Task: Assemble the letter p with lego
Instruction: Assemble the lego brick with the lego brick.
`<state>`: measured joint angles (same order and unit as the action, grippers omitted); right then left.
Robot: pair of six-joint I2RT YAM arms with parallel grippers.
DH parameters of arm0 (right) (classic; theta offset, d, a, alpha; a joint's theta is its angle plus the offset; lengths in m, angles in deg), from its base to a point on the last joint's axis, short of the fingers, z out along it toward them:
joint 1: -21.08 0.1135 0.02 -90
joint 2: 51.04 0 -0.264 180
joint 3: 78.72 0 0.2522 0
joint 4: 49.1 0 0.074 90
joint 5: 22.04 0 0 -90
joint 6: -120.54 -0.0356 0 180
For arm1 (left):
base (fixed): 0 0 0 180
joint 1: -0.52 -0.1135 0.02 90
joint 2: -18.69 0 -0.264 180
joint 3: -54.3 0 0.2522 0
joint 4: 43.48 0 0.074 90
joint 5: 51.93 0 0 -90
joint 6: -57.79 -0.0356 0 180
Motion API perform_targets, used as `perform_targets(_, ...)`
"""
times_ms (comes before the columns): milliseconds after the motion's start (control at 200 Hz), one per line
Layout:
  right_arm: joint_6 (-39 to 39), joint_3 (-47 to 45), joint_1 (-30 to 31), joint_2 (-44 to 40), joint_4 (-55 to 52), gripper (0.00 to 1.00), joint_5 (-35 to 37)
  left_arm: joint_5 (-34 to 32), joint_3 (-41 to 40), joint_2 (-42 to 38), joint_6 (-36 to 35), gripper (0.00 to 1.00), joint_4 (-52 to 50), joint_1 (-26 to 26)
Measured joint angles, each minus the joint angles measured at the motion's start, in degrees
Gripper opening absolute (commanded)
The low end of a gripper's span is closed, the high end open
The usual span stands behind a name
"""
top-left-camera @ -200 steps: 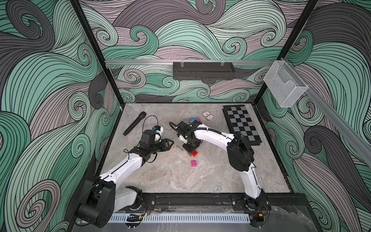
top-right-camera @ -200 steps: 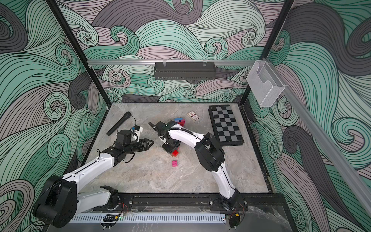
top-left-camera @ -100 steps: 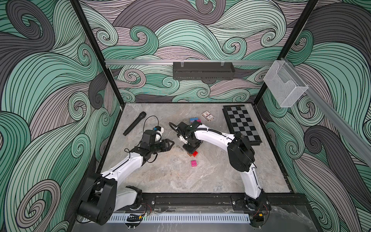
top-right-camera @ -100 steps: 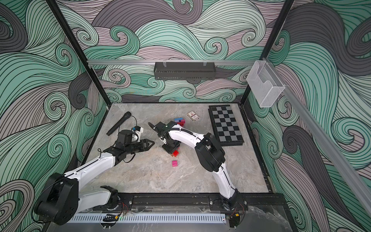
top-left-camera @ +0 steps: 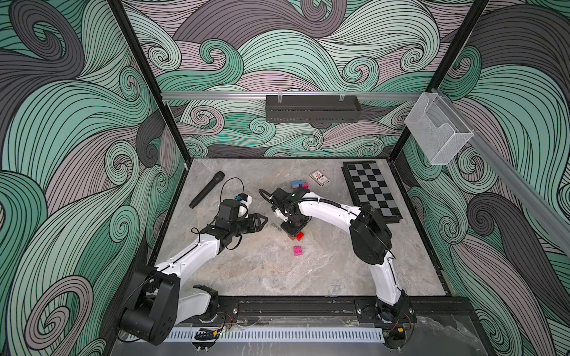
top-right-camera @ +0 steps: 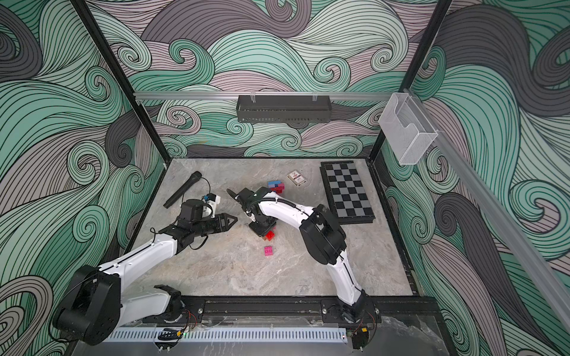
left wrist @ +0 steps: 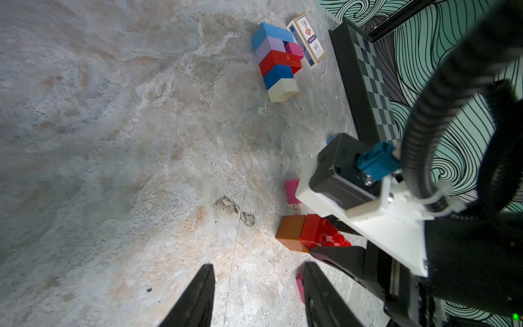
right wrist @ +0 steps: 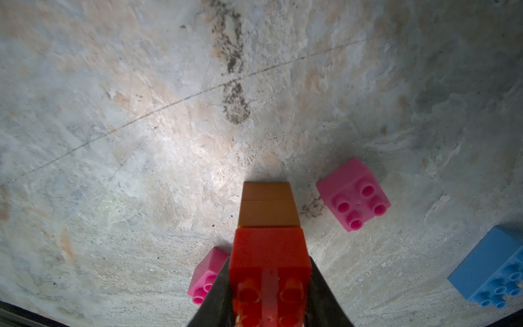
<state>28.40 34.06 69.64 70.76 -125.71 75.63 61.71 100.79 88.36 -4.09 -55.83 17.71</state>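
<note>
No movement since earlier: red brick (right wrist: 268, 254) clamped between right fingers (right wrist: 215, 297); left fingers (left wrist: 198, 297) apart.

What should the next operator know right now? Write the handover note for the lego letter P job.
Left gripper: open, empty, beside the work area.
Right gripper: shut on the red brick, with an orange brick joined to it, low over the table.
Done: a joined column of blue, lilac, red, blue and white bricks lies near the card deck.
Left: finish the P, probably adding the held pair; a pink brick, a second pink brick and a blue brick lie loose nearby.
</note>
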Motion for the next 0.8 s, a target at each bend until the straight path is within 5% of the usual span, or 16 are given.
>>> perform_targets(801,0.31,-2.99,0.61,-1.18,0.09,0.16,0.92,0.20,0.00,1.60,0.00,0.51,-0.02,-0.20)
